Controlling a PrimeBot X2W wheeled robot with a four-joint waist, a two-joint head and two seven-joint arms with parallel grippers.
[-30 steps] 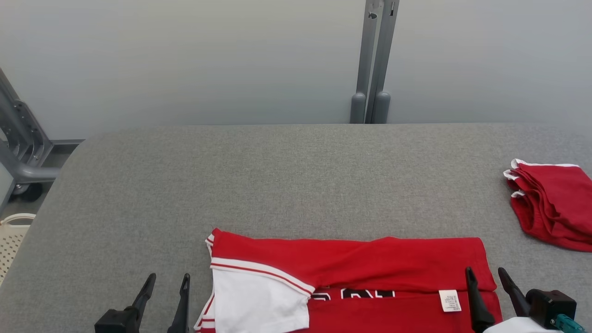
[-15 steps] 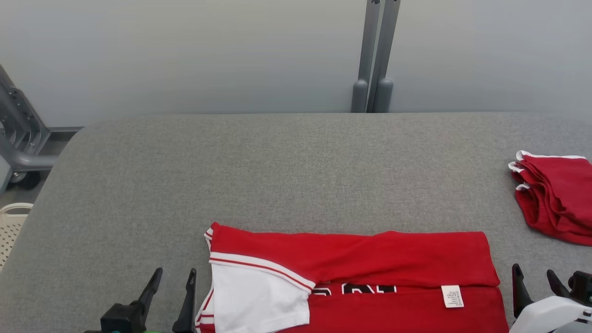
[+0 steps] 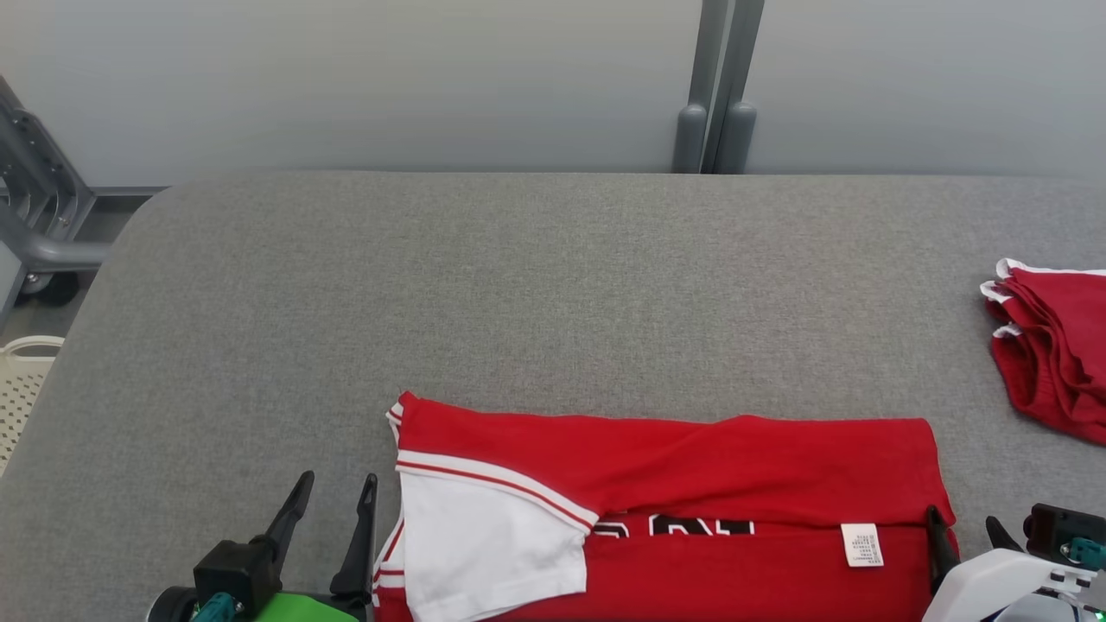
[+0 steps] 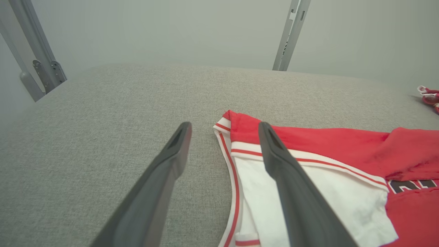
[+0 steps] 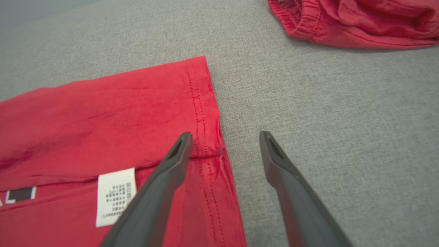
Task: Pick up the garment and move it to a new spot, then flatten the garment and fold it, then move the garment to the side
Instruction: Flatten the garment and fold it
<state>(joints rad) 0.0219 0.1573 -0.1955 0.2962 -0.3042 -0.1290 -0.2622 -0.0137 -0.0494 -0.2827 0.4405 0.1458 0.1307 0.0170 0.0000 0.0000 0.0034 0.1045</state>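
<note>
Struts (image 3: 39,207) of grey metal stood at the far left, a pale basket (image 3: 22,389) below them, both off the table (image 3: 518,285). On the table's near left the left gripper (image 3: 339,477) was released, its fingers spread and empty. In the left wrist view one finger lay over bare grey cloth and the other over the white sleeve (image 3: 484,544), though whether either touched could not be told. Next came the shirt (image 3: 691,458), red, lying at the near middle of the table, its far edge folded toward the robot so that it covered the top of the black lettering (image 3: 674,524). A grey post (image 3: 717,86) rose behind the table's far edge. A white label (image 3: 861,545) sat near the shirt's right hem. At that hem the right gripper (image 3: 962,517) was likewise released and held nothing, one finger above the red cloth, the other above bare table. Well apart at the far right lay a red bundle (image 3: 1054,345) with white trim.
</note>
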